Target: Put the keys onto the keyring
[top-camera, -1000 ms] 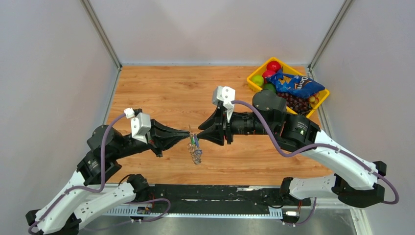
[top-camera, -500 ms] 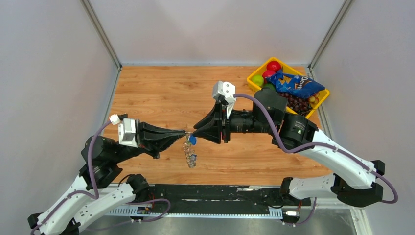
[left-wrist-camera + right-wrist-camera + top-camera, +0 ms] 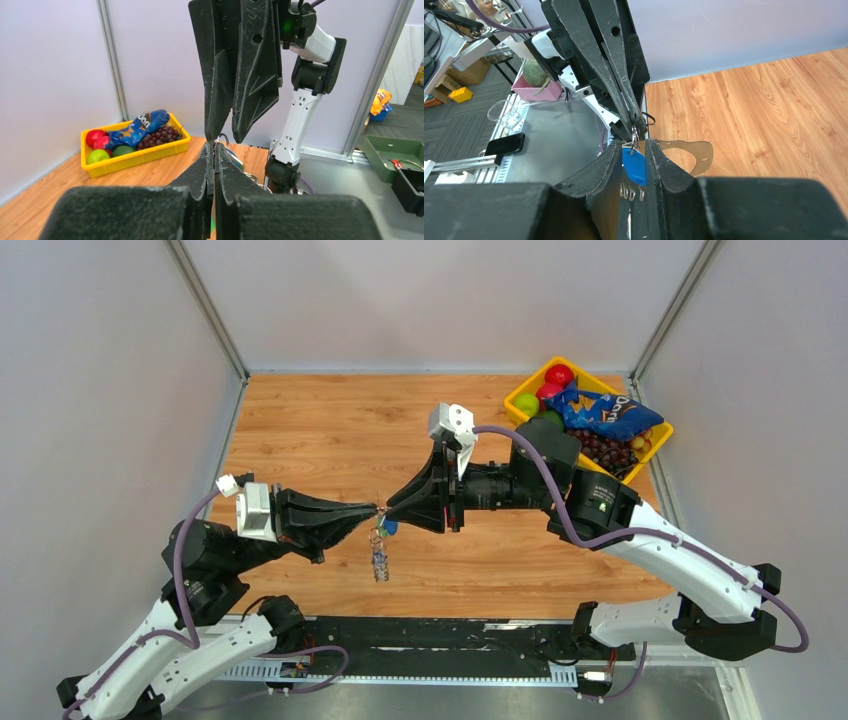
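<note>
My left gripper point(image 3: 374, 508) point(image 3: 215, 146) is shut on the thin silver keyring point(image 3: 381, 512) point(image 3: 224, 141) and holds it above the wooden table. A chain of links point(image 3: 380, 558) hangs from the ring, with a blue-capped key point(image 3: 389, 527) beside it. My right gripper point(image 3: 391, 511) point(image 3: 630, 145) meets the left one tip to tip. Its jaws stand narrowly apart around the ring point(image 3: 635, 132). The blue key point(image 3: 634, 165) shows through the gap between its fingers point(image 3: 611, 160). A green-capped key can be made out beside it.
A yellow tray point(image 3: 520, 412) at the back right corner holds fruit, grapes and a blue chip bag point(image 3: 605, 412). Grey walls close in the table on three sides. The arm bases and a black rail point(image 3: 430, 635) run along the near edge.
Both gripper tips have shifted left, the right following the left. The right jaws have narrowed. The hanging chain has swung and now hangs straighter.
</note>
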You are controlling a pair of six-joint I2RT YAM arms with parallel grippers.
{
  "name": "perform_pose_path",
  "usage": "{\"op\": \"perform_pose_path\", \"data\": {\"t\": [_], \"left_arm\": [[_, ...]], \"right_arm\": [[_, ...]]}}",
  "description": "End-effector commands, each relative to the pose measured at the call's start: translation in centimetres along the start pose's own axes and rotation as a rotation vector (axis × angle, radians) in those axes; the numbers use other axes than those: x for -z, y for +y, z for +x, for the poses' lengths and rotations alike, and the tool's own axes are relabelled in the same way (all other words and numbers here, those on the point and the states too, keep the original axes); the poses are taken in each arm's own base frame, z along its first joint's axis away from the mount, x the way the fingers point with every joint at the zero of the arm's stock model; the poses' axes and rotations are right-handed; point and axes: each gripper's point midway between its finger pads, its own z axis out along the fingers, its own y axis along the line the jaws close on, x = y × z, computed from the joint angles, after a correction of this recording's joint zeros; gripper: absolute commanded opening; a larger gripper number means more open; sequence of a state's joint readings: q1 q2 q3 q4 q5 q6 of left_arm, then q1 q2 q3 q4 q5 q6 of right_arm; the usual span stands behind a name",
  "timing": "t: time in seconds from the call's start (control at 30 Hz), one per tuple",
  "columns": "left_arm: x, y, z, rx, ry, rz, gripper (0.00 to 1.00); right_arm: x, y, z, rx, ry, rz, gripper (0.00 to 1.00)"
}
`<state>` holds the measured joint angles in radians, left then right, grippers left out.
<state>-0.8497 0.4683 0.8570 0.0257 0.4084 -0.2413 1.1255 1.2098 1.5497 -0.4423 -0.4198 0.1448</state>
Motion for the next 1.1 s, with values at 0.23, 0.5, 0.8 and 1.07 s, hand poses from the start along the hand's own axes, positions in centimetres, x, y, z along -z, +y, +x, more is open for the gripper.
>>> {"op": "perform_pose_path", "data": {"t": [0.23, 0.5, 0.8, 1.07], "left_arm": [[-0.1, -0.4, -2.3, -0.017, -0.088, 0.009, 0.00], [-0.1, -0.5, -3.1, -0.015, -0.126, 0.016, 0.00], [0.0, -0.8, -5.4, -0.010, -0.245, 0.022, 0.00], [-0.2, -1.2, -6.6, -0.015, -0.302, 0.049, 0.00]], "right_arm": [[0.2, 1.3, -2.1, 0.012, -0.075, -0.046, 0.14], [-0.2, 1.2, -1.6, 0.015, -0.062, -0.045, 0.00], [0.6, 1.4, -1.6, 0.041, -0.104, -0.026, 0.00], [1.5, 1.7, -1.9, 0.041, -0.160, -0.020, 0.00]]}}
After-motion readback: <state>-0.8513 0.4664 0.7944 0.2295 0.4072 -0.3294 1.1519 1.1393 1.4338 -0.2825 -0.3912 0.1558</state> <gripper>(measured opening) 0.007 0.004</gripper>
